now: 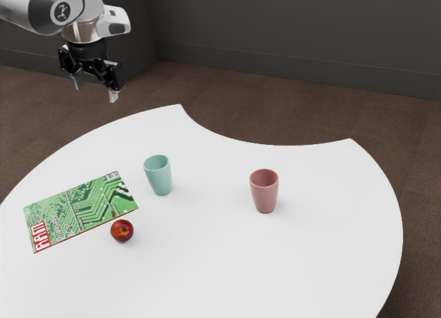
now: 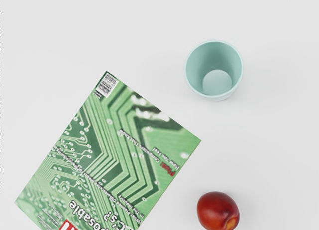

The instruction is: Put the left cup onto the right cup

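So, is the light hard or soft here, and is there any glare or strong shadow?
Exterior view: soft, even light; teal cup, pink cup and apple cast only faint, diffuse shadows; no glare on the table. Wrist view: the white table looks nearly washed out; the magazine shows no reflection.

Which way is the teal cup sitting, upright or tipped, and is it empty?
Upright and empty. The teal cup stands on its base on the table, mouth up; the wrist view shows its bare bottom.
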You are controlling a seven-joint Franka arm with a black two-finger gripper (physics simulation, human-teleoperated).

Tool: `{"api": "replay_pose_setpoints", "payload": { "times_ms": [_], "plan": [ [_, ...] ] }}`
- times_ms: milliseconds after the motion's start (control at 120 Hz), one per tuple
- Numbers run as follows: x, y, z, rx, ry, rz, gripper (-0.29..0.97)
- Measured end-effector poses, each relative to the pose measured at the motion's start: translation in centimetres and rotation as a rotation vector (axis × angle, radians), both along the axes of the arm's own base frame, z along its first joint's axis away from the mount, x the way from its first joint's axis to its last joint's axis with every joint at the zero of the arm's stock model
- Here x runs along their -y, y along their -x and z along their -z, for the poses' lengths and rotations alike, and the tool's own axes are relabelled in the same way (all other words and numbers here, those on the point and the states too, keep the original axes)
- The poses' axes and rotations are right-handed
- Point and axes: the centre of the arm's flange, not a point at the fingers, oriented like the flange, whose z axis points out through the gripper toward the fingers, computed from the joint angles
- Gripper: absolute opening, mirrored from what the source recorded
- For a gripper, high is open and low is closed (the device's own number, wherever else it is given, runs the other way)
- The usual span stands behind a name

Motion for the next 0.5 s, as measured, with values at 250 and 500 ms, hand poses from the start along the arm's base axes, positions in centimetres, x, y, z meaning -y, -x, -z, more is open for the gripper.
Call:
{"api": "replay_pose_setpoints", "payload": {
  "times_ms": [250, 500],
  "plan": [
    [-0.2, 0.0, 0.0, 0.003, 0.001, -0.006, 0.68],
    [0.6, -1.5, 7.8, -0.137, 0.041, -0.004, 0.68]
  ]
}}
